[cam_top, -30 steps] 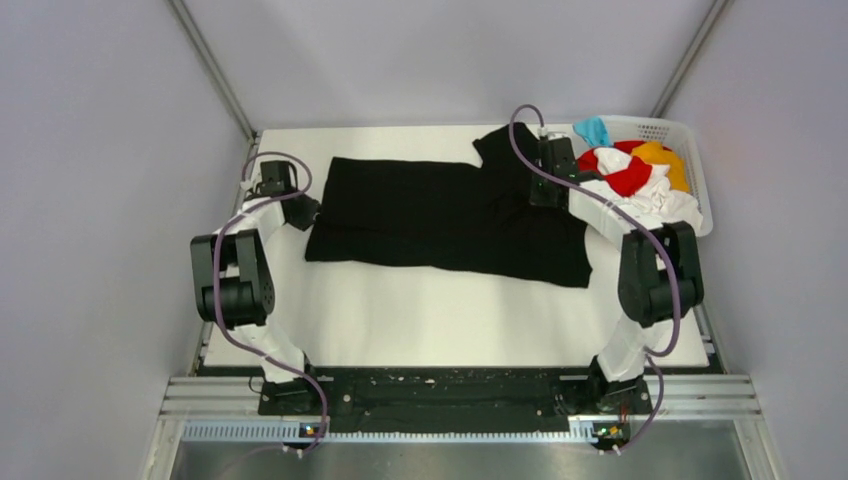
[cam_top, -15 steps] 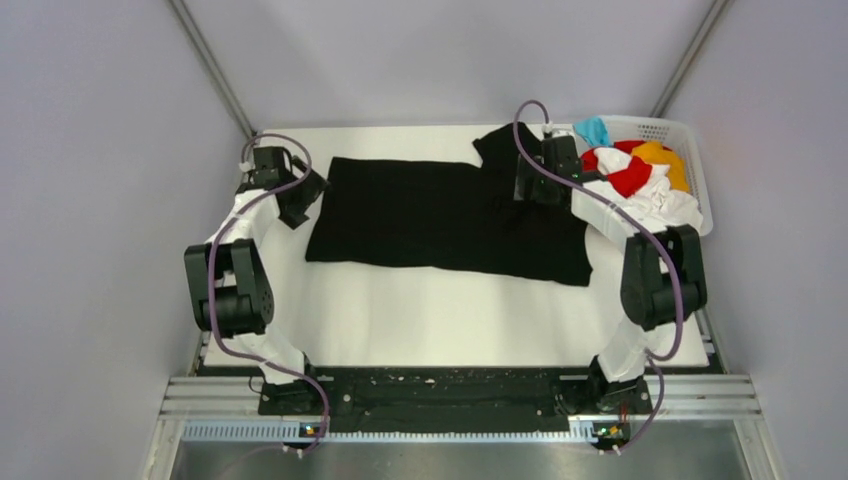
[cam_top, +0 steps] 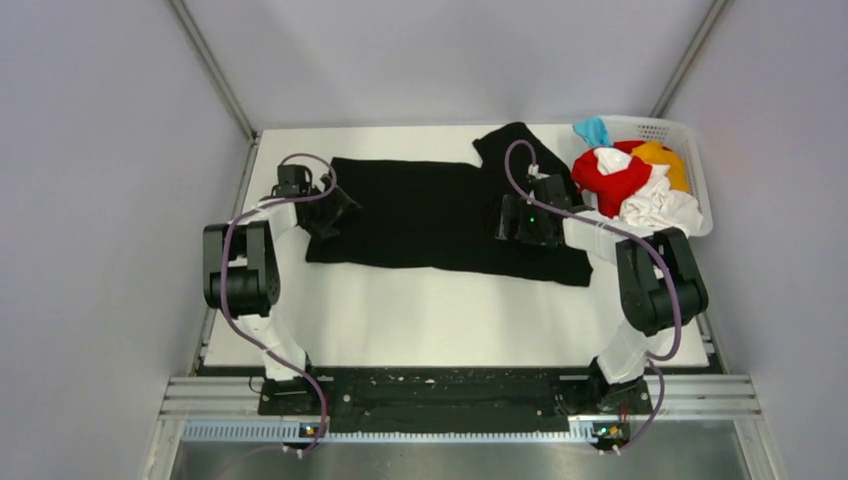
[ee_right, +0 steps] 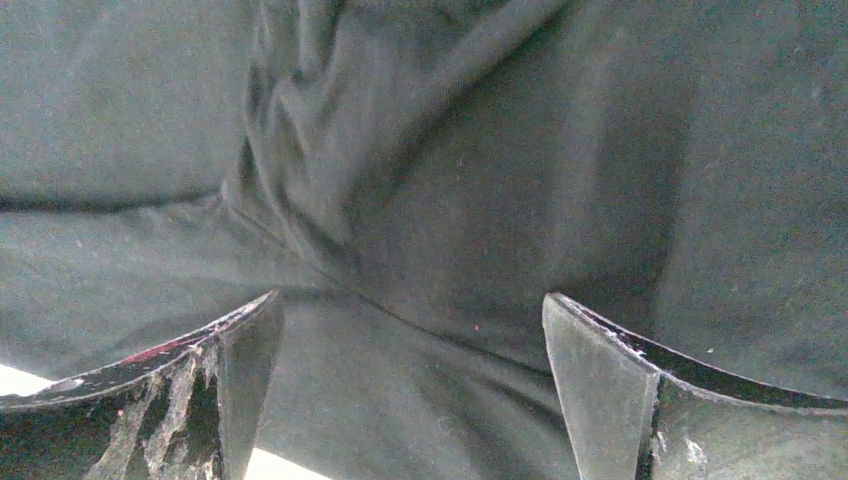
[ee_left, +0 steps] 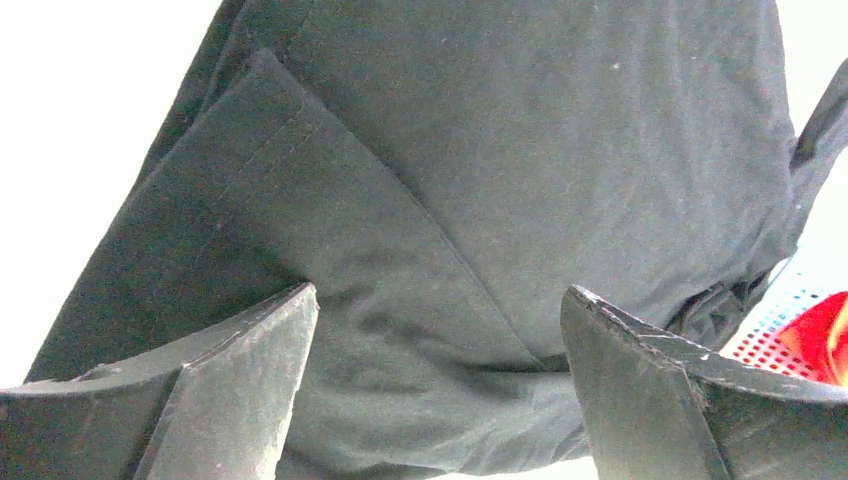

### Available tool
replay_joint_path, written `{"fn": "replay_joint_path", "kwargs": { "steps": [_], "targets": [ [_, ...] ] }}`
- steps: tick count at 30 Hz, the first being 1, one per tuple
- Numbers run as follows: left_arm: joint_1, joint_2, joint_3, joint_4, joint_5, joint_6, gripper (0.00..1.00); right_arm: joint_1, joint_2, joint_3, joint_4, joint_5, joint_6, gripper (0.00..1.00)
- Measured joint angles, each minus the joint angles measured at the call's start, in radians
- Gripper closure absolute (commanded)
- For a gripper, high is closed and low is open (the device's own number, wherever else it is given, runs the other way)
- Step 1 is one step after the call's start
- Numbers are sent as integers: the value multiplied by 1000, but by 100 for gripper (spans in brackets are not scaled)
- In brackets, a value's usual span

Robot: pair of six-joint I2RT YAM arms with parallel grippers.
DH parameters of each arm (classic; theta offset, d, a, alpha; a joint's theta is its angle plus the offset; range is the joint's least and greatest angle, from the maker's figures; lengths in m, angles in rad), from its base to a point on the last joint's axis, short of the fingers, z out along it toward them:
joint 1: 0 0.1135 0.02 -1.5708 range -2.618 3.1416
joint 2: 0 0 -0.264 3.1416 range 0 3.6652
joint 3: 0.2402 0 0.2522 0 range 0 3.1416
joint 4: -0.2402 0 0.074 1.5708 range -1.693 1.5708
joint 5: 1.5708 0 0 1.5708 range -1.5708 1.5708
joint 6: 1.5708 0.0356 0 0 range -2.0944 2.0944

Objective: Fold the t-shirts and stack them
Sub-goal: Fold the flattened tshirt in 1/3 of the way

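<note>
Black t-shirt (cam_top: 430, 212) spread flat mid-table for folding. Left gripper (cam_top: 335, 212) at its nine o'clock edge, right gripper (cam_top: 515, 220) toward three, both gaping empty above cloth, probably lining up a fold.

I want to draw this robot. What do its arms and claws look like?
Its left arm and right arm are white tubes with black joints, a purple cable looping along each. Its left gripper and right gripper have two black wedge fingers, the right's scuffed.

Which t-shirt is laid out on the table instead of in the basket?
The black t-shirt; the other t-shirts lie bunched in the white basket.
</note>
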Motion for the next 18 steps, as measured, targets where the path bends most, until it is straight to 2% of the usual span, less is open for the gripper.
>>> {"fn": "replay_joint_path", "kwargs": {
  "steps": [5,10,18],
  "targets": [
    [8,-85,-139,93,3,2,1,8,-80,-126,90,-5,24,1],
    [9,-254,-334,111,-11,3,1,58,-250,-302,105,5,59,1],
    [7,-608,-591,-52,-138,-9,1,92,-582,-523,-37,-16,129,1]
  ]
}}
